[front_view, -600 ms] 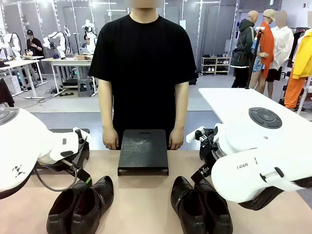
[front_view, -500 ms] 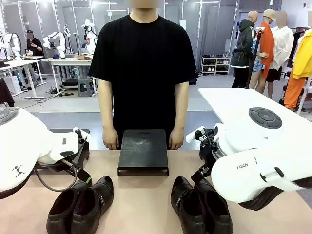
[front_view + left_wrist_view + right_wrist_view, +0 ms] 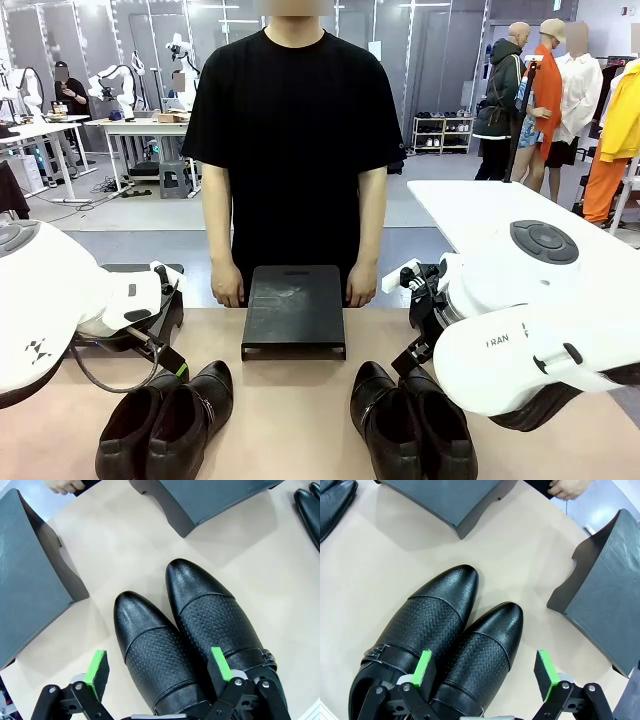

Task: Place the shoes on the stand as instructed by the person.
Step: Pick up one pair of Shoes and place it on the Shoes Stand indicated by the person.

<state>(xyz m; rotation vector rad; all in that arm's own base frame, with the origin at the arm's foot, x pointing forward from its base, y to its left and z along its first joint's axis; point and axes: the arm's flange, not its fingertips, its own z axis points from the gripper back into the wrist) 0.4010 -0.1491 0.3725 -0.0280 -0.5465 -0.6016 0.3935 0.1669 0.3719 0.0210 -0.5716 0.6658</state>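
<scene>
Two pairs on the table [image 3: 290, 420], toes toward the stand [image 3: 293, 300] — left shoes [image 3: 165, 425] right below the left gripper [image 3: 159, 667], right shoes [image 3: 395, 425] below the right gripper [image 3: 484, 670]. Both grippers gape wide, empty; gap above the leather hard to judge.

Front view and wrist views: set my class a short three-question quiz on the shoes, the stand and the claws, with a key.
1. True or false: the flat black stand in front of the person carries a shoe.
2. The left claw is: A) open above the left pair of black perforated leather shoes; B) shut on a shoe; C) resting on the stand.
3. How many shoes lie on the beige table?
Key: 1 false; 2 A; 3 four.
</scene>
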